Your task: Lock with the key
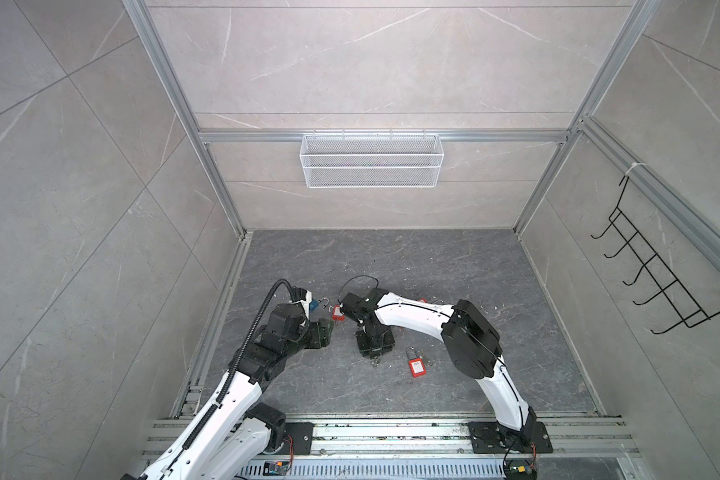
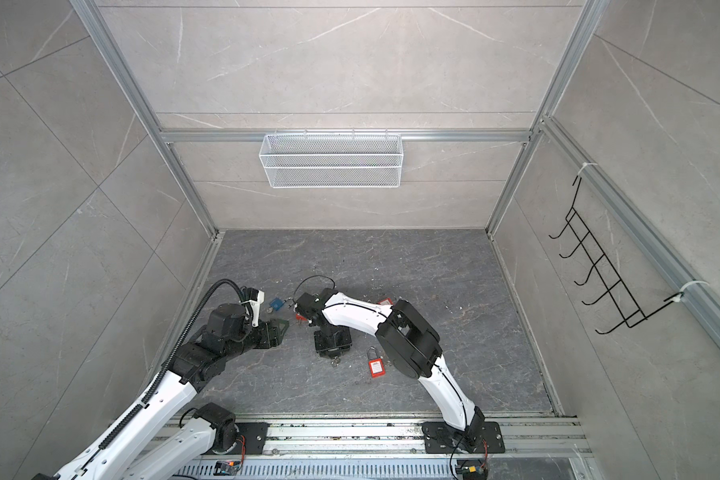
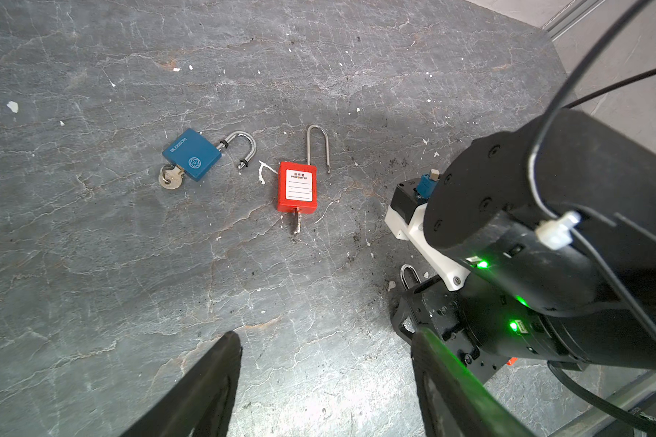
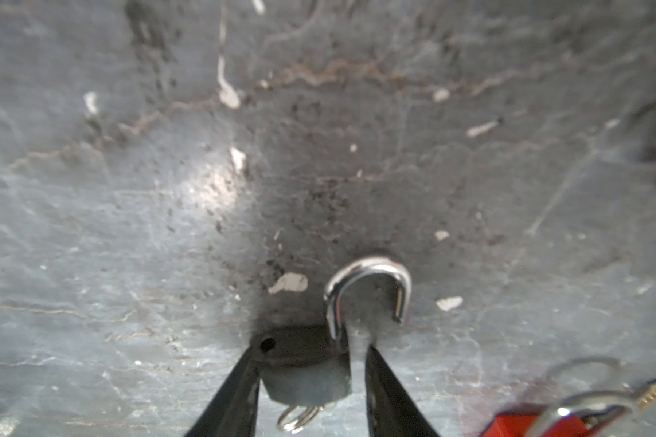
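Note:
A dark padlock (image 4: 303, 374) lies on the grey floor with its silver shackle (image 4: 368, 280) swung open and a key ring (image 4: 298, 416) hanging from its underside. My right gripper (image 4: 311, 352) straddles the lock body. One finger touches it and a gap shows at the other. From above, my right gripper (image 1: 375, 356) points down at the floor and hides the lock. My left gripper (image 3: 326, 336) hovers open and empty over bare floor. Beyond it lie a blue padlock (image 3: 192, 155) and a red padlock (image 3: 297, 187), each with an open shackle and a key in it.
Another red padlock (image 1: 416, 368) lies right of my right gripper, and one more (image 2: 385, 300) shows behind that arm. A white mesh basket (image 1: 371, 160) hangs on the back wall. A black hook rack (image 1: 661, 266) is on the right wall.

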Robot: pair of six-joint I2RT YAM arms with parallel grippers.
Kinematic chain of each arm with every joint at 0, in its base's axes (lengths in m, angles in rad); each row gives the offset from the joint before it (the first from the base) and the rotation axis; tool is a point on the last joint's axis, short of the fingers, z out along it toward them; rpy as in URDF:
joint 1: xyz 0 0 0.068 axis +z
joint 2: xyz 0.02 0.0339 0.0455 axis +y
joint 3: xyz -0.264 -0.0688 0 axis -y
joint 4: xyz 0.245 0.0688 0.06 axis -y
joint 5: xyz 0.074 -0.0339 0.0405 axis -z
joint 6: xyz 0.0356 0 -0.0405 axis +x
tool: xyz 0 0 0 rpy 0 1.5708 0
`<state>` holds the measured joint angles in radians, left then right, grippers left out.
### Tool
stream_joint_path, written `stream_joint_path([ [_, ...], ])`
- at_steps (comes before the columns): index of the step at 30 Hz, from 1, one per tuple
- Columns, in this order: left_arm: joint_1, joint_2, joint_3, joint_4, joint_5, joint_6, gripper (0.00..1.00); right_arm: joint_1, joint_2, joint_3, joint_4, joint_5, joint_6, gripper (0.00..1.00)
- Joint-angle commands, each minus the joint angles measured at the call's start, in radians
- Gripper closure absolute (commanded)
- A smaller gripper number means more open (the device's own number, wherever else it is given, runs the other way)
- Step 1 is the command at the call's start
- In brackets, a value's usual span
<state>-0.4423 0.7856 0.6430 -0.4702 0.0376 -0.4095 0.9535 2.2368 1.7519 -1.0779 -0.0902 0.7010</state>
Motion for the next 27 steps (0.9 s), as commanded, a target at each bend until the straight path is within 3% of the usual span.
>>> stream_joint_path([
  [1, 0.006, -0.001, 0.001, 0.023, 0.015, 0.022, 0.27, 0.006, 0.040, 0.017, -0.048, 0.033, -0.021, 0.58],
  [14, 0.007, -0.009, 0.010, 0.013, 0.010, 0.024, 0.27, 0.041, -0.002, 0.031, -0.059, 0.099, -0.043, 0.68],
  [19, 0.007, -0.011, 0.026, 0.007, 0.020, 0.063, 0.27, 0.045, -0.114, -0.039, 0.009, 0.119, -0.082, 0.69],
  [27, 0.007, -0.058, 0.046, -0.017, 0.060, 0.261, 0.25, 0.043, -0.364, -0.234, 0.134, 0.196, -0.372, 0.72],
])
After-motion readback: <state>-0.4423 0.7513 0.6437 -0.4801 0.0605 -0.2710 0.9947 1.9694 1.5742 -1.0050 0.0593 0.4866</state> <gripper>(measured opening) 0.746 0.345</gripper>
